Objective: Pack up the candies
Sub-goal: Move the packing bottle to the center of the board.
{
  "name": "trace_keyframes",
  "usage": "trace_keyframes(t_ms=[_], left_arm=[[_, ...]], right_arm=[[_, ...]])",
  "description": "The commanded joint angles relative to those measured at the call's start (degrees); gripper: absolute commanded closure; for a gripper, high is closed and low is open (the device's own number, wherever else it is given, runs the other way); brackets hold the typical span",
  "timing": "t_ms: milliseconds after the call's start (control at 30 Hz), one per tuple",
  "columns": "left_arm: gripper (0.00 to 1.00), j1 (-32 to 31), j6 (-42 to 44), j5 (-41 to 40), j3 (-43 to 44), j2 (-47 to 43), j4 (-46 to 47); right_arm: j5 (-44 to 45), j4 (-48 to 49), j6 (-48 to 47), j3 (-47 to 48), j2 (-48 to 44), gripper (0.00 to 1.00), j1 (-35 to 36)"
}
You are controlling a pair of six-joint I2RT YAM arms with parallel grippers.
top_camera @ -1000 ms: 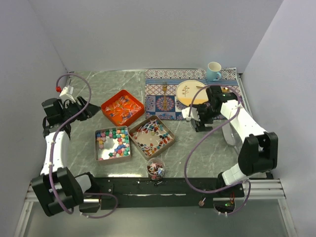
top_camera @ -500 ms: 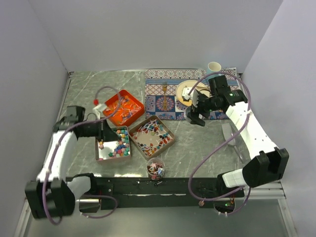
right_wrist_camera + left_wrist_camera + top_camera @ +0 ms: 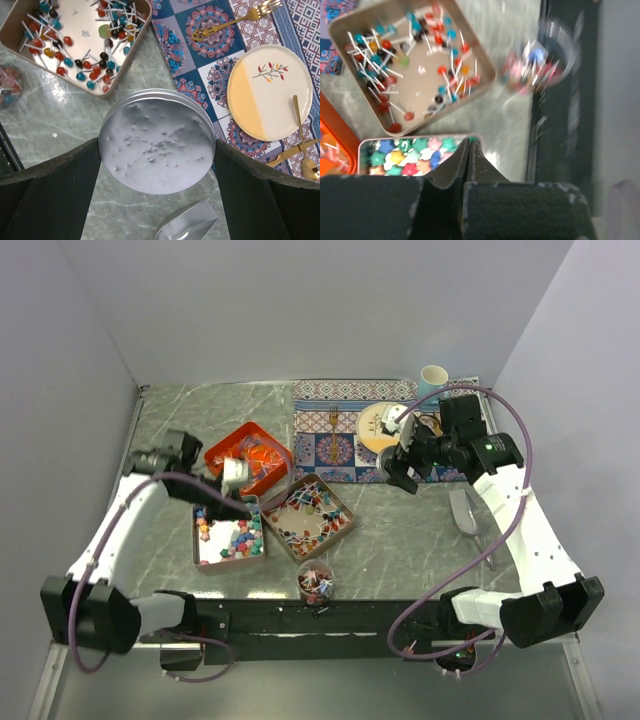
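The candies fill several containers. Chunky star-shaped lumps (image 3: 228,535) (image 3: 410,155) lie in a small tin. Lollipops (image 3: 308,515) (image 3: 410,65) (image 3: 75,40) lie in a square tin. Slim wrapped pieces (image 3: 250,455) lie in an orange tray. A clear cup (image 3: 316,582) (image 3: 540,60) at the near edge holds more. My left gripper (image 3: 243,508) (image 3: 469,143) hangs shut and empty over the back right corner of the star tin. My right gripper (image 3: 398,472) (image 3: 157,145) grips a round silver tin (image 3: 157,140), held above the table beside the placemat.
A patterned placemat (image 3: 340,445) (image 3: 200,30) carries a cream plate (image 3: 270,92), a gold fork (image 3: 235,22) and a spoon (image 3: 300,140). A blue mug (image 3: 432,380) stands at the back right. A silver scoop (image 3: 463,512) (image 3: 187,225) lies on the marble right of the tins.
My left arm swung in from the back left to the star tin and its jaws closed. The right arm rose with the round tin in its grip.
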Motion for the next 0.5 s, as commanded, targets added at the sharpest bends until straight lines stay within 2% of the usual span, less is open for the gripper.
trace_keyframes(t_ms=[0, 67, 133, 200, 333, 400, 433, 467], left_arm=[[0.99, -0.9, 26.4, -5.4, -11.9, -11.3, 9.5], [0.99, -0.9, 37.3, -3.3, -21.1, -15.0, 13.6], [0.99, -1.2, 41.7, 2.6, -28.5, -19.7, 19.5], [0.99, -4.0, 42.1, 6.2, -31.5, -22.7, 22.7], [0.99, -13.2, 33.7, 8.4, -35.5, -23.9, 28.1], [0.99, -19.0, 27.8, 7.9, -37.4, -24.8, 34.0], [0.99, -21.0, 19.8, 7.2, -39.4, -25.3, 38.1], [0.99, -25.5, 15.4, 5.7, -40.4, -26.2, 46.0]], right_arm=[[1.1, 3.9, 4.1, 0.6, -0.1, 0.1, -0.2], [1.4, 4.7, 4.8, 0.9, 0.1, 0.1, -0.1], [1.6, 5.2, 5.6, 0.8, 0.3, 0.1, -0.1], [1.9, 5.1, 6.4, 0.8, 0.4, 0.1, -0.1], [2.7, 4.7, 6.8, 0.7, 0.0, 0.1, -0.1], [2.6, 4.7, 7.1, 0.4, -0.6, 0.1, -0.2], [2.5, 4.9, 7.3, -0.1, -0.6, 0.1, -0.1], [2.5, 5.0, 8.0, -0.3, -1.0, 0.1, -0.1]])
